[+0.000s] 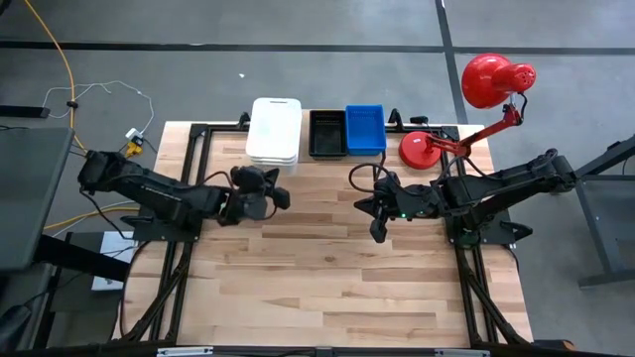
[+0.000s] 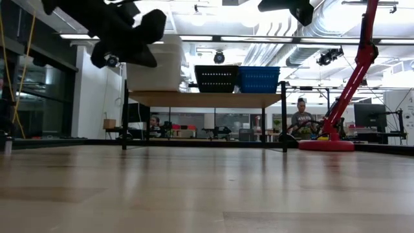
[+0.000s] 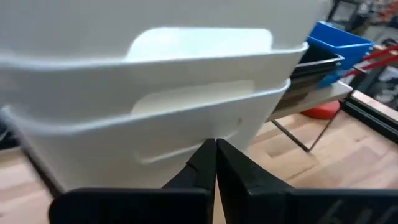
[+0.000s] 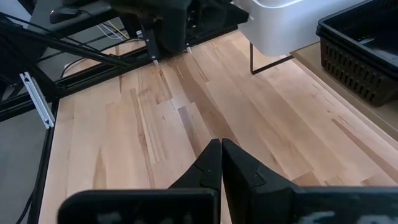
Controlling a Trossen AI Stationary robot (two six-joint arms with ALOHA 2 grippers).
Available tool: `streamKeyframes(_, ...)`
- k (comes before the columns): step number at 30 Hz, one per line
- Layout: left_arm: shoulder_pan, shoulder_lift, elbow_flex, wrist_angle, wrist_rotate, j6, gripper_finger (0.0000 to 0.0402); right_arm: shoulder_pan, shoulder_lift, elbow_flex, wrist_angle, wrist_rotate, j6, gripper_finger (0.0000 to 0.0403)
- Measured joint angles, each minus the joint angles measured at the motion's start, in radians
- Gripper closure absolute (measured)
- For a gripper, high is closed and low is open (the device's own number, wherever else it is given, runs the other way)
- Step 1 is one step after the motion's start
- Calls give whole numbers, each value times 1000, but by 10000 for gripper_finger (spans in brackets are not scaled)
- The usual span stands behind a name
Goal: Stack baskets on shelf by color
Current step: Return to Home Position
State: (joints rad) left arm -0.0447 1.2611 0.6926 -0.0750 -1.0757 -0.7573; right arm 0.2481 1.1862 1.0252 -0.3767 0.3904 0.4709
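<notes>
I see the shelf (image 2: 207,99) along the worktop's (image 1: 327,288) far edge. The white baskets (image 1: 274,129) are stacked at its left end, the black basket (image 1: 327,134) sits mid-shelf, and the blue basket (image 1: 365,129) is just beside it. My left pincer (image 3: 216,149) hovers close before the white stack, fingers together, empty. My right pincer (image 4: 221,146), likewise pressed together and empty, hangs over the worktop's right half.

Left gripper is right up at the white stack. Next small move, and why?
Probably pull the left gripper straight back from the white stack, fingers shut. It holds nothing, and the white stack, black basket and blue basket all sit on the shelf. The right gripper is shut and empty too.
</notes>
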Motion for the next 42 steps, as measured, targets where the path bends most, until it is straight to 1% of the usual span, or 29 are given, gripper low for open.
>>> streamKeyframes(5,68,0,0,128,116,157,401,0,0,0,0,21,0,403)
streamKeyframes(7,90,0,0,176,145,215,401,0,0,0,0,22,0,403)
streamKeyframes(11,124,0,0,200,153,316,401,0,0,0,0,22,0,403)
streamKeyframes(17,143,-3,0,195,179,395,401,0,0,0,0,21,0,403)
streamKeyframes(21,127,-38,1,145,184,402,401,0,0,0,0,21,0,403)
streamKeyframes(27,108,-138,1,-20,122,394,401,0,0,0,0,20,-1,403)
streamKeyframes(31,108,-193,1,-68,104,394,401,0,0,0,0,20,-5,403)
streamKeyframes(36,108,-222,1,-103,70,393,401,0,0,0,0,19,-3,403)
streamKeyframes(42,108,-244,1,-187,70,378,401,0,0,0,0,19,-1,403)
